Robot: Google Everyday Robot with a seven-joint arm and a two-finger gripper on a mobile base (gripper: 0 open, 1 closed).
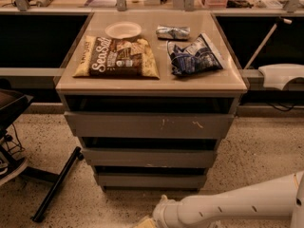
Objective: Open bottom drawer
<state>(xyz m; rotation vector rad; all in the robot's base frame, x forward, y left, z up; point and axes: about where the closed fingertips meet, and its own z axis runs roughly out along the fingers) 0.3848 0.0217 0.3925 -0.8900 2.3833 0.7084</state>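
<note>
Nearest, at 6 o'clock down by the floor: the tool (145, 222) on a white arm (228, 207) entering from 4 o'clock. Cut by the frame edge; cannot tell whether wide or narrow. Just beyond, toward 12 o'clock: the bottom drawer (152, 180), lowest of three grey fronts, apart from the tool, no tray interior showing, so judged closed. Above it, the middle drawer (152, 158) and scratched top drawer (142, 125). Farthest, snack bags (118, 56) on the tabletop (204, 83). Approach only; catching the front and pulling all left.

arm (237, 204): white, stretched leftward, held low | jaws: at its left end, mostly cut off below
</note>
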